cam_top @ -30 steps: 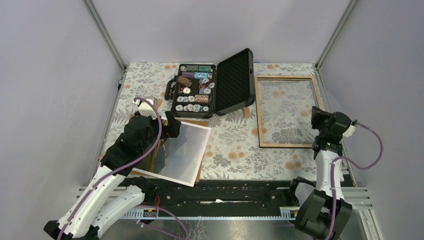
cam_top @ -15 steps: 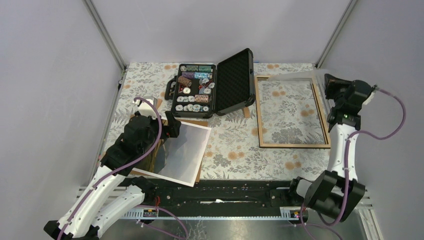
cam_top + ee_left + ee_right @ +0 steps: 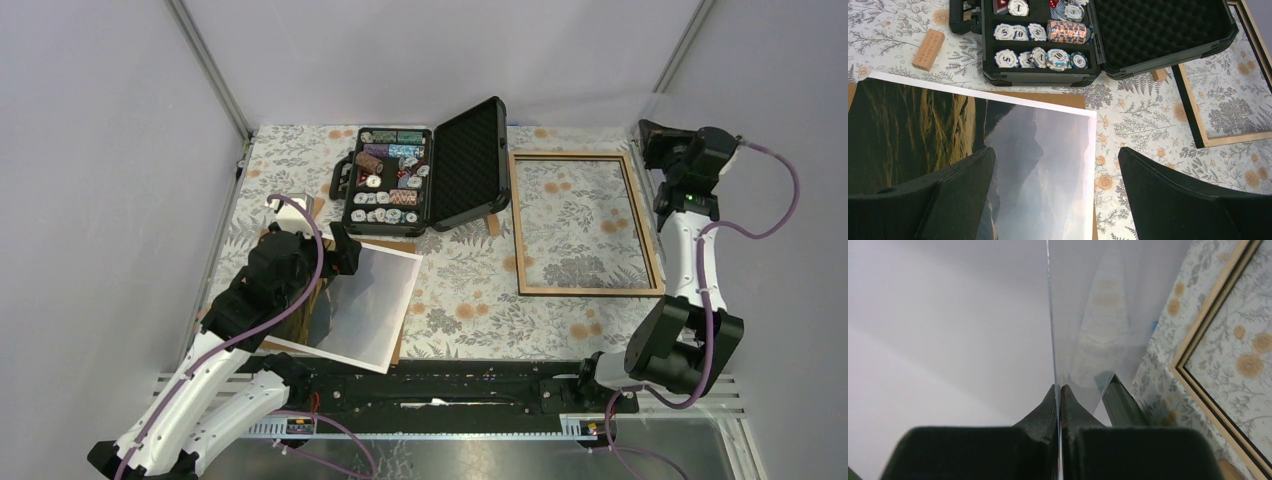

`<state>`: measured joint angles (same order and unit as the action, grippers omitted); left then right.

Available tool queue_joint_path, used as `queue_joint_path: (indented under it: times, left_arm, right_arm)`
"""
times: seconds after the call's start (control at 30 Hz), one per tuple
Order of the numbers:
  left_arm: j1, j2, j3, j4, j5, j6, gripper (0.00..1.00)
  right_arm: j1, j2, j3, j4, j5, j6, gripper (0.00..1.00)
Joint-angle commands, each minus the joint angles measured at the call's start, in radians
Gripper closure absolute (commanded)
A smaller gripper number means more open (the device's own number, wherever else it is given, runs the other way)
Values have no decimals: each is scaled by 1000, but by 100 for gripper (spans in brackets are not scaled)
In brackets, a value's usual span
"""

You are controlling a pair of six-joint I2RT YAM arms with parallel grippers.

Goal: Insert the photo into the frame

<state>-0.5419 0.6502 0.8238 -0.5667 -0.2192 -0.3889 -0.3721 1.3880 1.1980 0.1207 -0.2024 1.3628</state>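
Note:
The photo (image 3: 372, 305), a dark mountain print with a white border, lies at the front left on a brown backing board (image 3: 1048, 97). My left gripper (image 3: 340, 250) hovers over the photo's far edge, wide open and empty; in the left wrist view the left gripper (image 3: 1055, 155) straddles the photo (image 3: 1038, 165). The frame (image 3: 590, 291) lies flat at the right with its light-wood side up. My right gripper (image 3: 655, 135) is raised at the back right corner. In the right wrist view the right gripper (image 3: 1059, 387) is shut on the edge of a clear pane (image 3: 1083, 315), beside the frame (image 3: 1208, 340).
An open black case of poker chips (image 3: 400, 180) stands at the back centre, its lid leaning toward the frame. A wooden block (image 3: 928, 50) lies left of the case and a small one (image 3: 493, 225) near its lid. Enclosure walls stand close to the right gripper.
The right arm has swung from the frame's front right up to the back right corner, carrying the clear pane up off the frame. The left arm has not moved.

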Motion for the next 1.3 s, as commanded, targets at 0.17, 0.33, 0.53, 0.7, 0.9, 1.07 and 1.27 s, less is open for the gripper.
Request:
queue_joint_path:
  times: [0.17,0.33,0.53,0.7,0.9,1.07,1.27]
  left_arm:
    - [-1,1,-1,33,-26,2,1]
    - [-1,8,0,33,-17,5,1]
    - [-1,12,0,33,-14,5,1]
    - [-1,23,1,35,-4,7,1]
    - [-1,29,1,36,1,7,1]
    - [-1,33,1,35,4,9,1]
    - [-1,32,1,36,6,7,1]
  right_arm:
    - [13,-96,-371,217,118,-15,100]
    - [-13,-119,-566,280,97,-31,100]
    - [-29,-209,-717,268,88,-68,100]
    - [-48,-258,-779,246,93,-104,100]
    - [-71,-331,-846,224,128,-123,100]
    - [-73,-338,-861,222,107,-129,100]
    - [-73,-371,-885,212,118,-129,100]
